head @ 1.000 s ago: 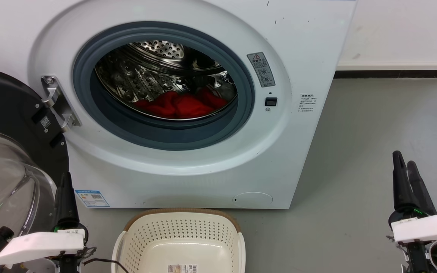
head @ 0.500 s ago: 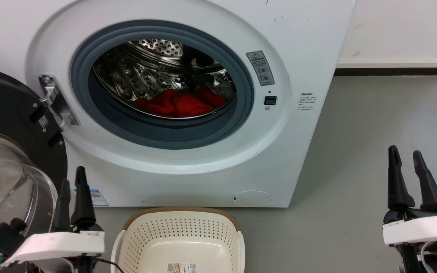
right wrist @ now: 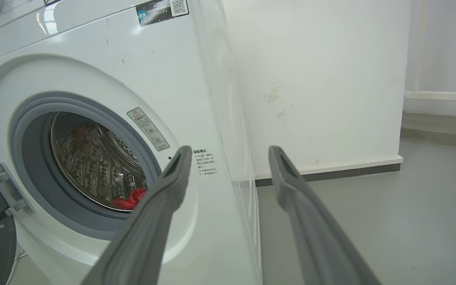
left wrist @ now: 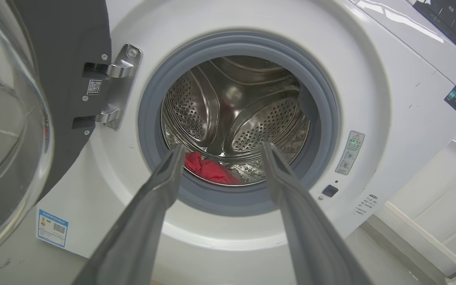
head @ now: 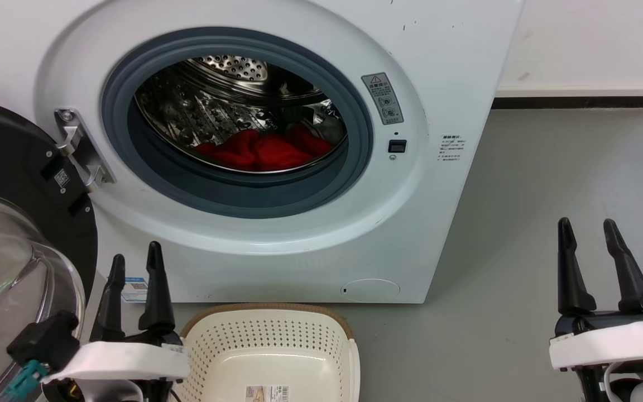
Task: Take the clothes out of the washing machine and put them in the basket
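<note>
Left gripper (head: 136,251) sits further right and higher than a second ago, close to the basket (head: 268,308), and its fingers are parted by a moderate gap. Right gripper (head: 587,222) has its fingers in a wide spread. Both hold nothing, point up toward the washing machine (head: 438,67) and stay apart from it.

Left gripper is below the machine's porthole, off its lower left, just beside the open door (head: 3,145). From the left wrist camera its fingers (left wrist: 149,206) frame the porthole almost head-on. Right gripper is well off the machine's right side, over grey floor (head: 522,223). From the right wrist camera its fingers (right wrist: 160,206) straddle the machine's front right corner.

Clothes (head: 265,152) lie bunched at the bottom of the steel drum (head: 215,111) inside the machine, behind the lower lip of the grey gasket (head: 243,192). Porthole stands open.

Door is swung out to the machine's left on its metal hinge (head: 78,148). Its glass bowl (head: 9,268) bulges near the left gripper, so room is tight on that side. Room is open on the machine's right, out to the wall skirting (head: 578,102).

Basket is on the floor in front of the machine's base, under the porthole, its base label showing.
</note>
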Controlling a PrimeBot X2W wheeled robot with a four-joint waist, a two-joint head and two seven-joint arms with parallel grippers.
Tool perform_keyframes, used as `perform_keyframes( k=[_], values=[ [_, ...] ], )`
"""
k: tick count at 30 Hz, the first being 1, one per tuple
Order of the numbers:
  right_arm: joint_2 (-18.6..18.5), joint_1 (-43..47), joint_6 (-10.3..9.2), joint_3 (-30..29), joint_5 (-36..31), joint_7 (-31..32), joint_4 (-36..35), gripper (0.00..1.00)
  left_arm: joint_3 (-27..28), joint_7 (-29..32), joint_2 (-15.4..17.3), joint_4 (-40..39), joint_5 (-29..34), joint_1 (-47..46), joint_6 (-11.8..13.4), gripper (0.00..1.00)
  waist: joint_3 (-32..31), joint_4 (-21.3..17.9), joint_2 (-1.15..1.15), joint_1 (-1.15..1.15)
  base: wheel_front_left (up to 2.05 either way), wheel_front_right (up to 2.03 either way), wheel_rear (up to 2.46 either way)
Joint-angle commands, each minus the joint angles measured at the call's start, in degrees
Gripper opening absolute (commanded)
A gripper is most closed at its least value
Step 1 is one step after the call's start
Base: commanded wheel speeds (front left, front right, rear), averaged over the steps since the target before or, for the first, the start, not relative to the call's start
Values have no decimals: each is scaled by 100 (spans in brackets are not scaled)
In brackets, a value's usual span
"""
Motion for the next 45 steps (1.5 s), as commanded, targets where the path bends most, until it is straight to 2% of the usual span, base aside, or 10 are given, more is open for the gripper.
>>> perform_keyframes(
  k=[1, 5, 9, 18, 25, 33, 35, 36, 41, 45],
  values=[
    [-25, 16, 0, -13, -189, -69, -80, 100, -74, -54, 12, -93, 269, 9, 30, 100, 5, -6, 0, 0, 0, 0, 0],
    [-25, 71, 0, -36, -453, -127, -48, 100, -200, -112, 14, -134, 594, 31, 127, 100, 20, -6, 0, 0, 0, 0, 0],
    [-25, 104, 0, -55, -685, -177, 44, 100, -350, -167, 13, -119, 906, 82, 82, 100, 20, -7, 0, 0, 0, 0, 0],
    [-24, 170, 0, 9, -1237, -299, 123, 100, -573, -278, 25, 52, 1742, 141, 164, 100, 24, -33, 0, 0, 0, 0, 0],
    [-24, 246, -1, 25, -1435, -380, 429, 100, -701, -368, 69, 196, 2151, 198, 316, 100, 16, -34, 0, 0, 0, 0, 0],
    [-23, 193, -1, 52, -1806, -471, 556, 100, -781, -458, 113, 551, 2485, 264, 267, 100, 4, -51, 0, 0, 0, 0, 0],
    [-22, 197, -1, 66, -1865, -486, 531, 100, -797, -471, 133, 554, 2582, 257, 316, 100, 7, -53, 0, 0, 0, 0, 0],
    [-23, 203, -1, 98, -2011, -517, 482, 100, -874, -490, 186, 551, 2794, 247, 443, 100, 14, -57, 0, 0, 0, 0, 0],
    [-23, 234, -1, 146, -2189, -555, 374, 100, -939, -530, 191, 488, 2880, 251, 585, 100, 24, -58, 0, 0, 0, 0, 0],
    [-22, 289, -1, 89, -2141, -594, 373, 100, -841, -576, 150, 484, 2785, 298, 544, 100, 26, -58, 0, 0, 0, 0, 0]
  ],
)
